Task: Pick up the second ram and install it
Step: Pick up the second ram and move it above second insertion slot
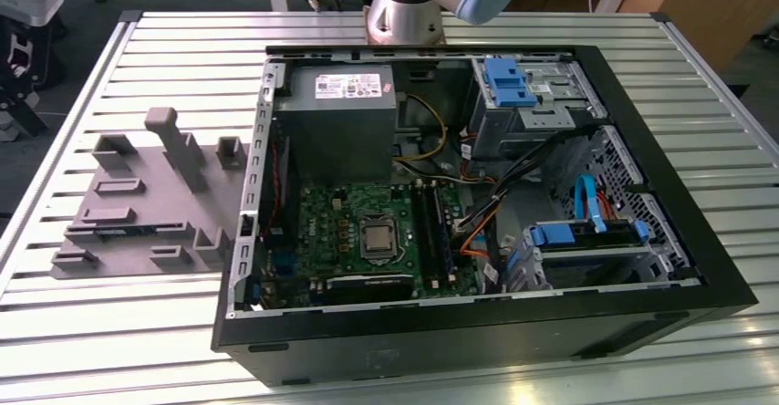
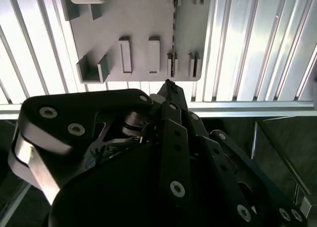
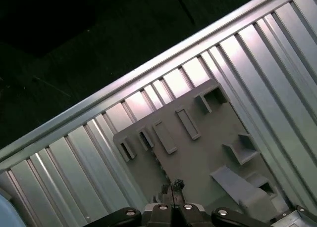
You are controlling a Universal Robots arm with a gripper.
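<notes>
Black metal pincer (image 2: 168, 84) has its fingers together, nothing seen btwn them. It hangs over the ribbed aluminium bench (image 2: 247, 49), above the edge of the flat grey plastic holder plate (image 2: 124, 19). The second ram (image 2: 173, 29) shows as a thin dark strip seen edge-on, standing on that plate, w/ one end in the slot pair nearest the pincer tip; board colour can't tell. In the exterior view the plate lies to the exterior view's left of the open black PC tower case (image 1: 487, 341), which lies on its side w/ its green motherboard (image 1: 353, 232) exposed.
</notes>
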